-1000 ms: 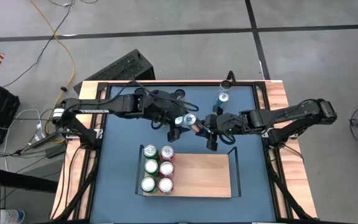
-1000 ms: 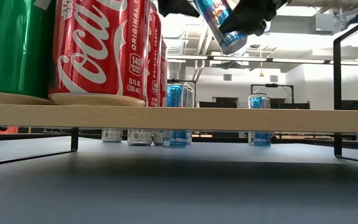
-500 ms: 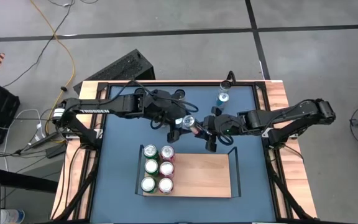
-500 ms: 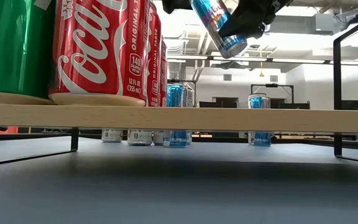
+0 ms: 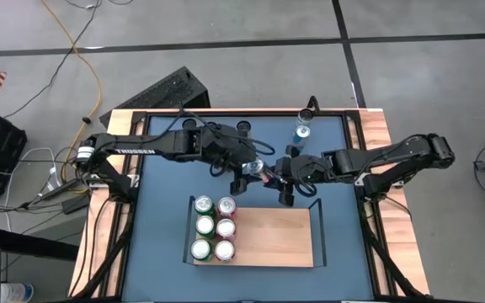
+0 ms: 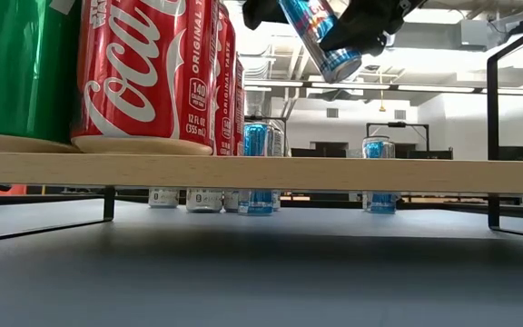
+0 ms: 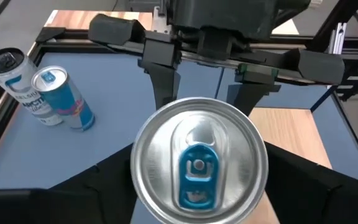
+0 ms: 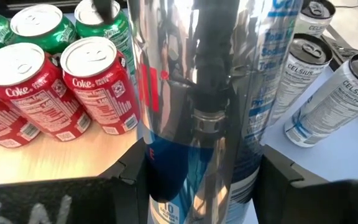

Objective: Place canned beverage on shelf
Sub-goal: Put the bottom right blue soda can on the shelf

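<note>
A blue and silver canned beverage (image 5: pixel 261 171) hangs tilted in the air between my two grippers, above the table's middle and beyond the shelf's far edge. My right gripper (image 5: pixel 276 175) is shut on it. My left gripper (image 5: pixel 248 168) is open, and its fingers stand on either side of the can's top end (image 7: pixel 199 165). I cannot tell if they touch it. The shelf (image 5: pixel 272 238), a light-wood board with black end rails, holds several red and green cans (image 5: pixel 214 227) on its left part. My right gripper pinches the can's side wall (image 8: pixel 157 177), toward its bottom end, between its two fingers, which lie across the can. The fingers come slanting down from the table's right. The can is lifted clear and tilted, its top up and toward the left arm and its bottom end (image 6: pixel 341 64) lower.
Two cans (image 5: pixel 303 128) stand at the table's far right, and they also show in the left wrist view (image 7: pixel 42 93). Several more cans (image 8: pixel 328 99) stand at the far edge behind the left arm. The right part of the shelf board (image 5: pixel 285 240) is bare.
My left gripper has barely moved at the can's top end, and its open fingers have begun to close. My right gripper has kept the can tilted and lifted, almost in place.
</note>
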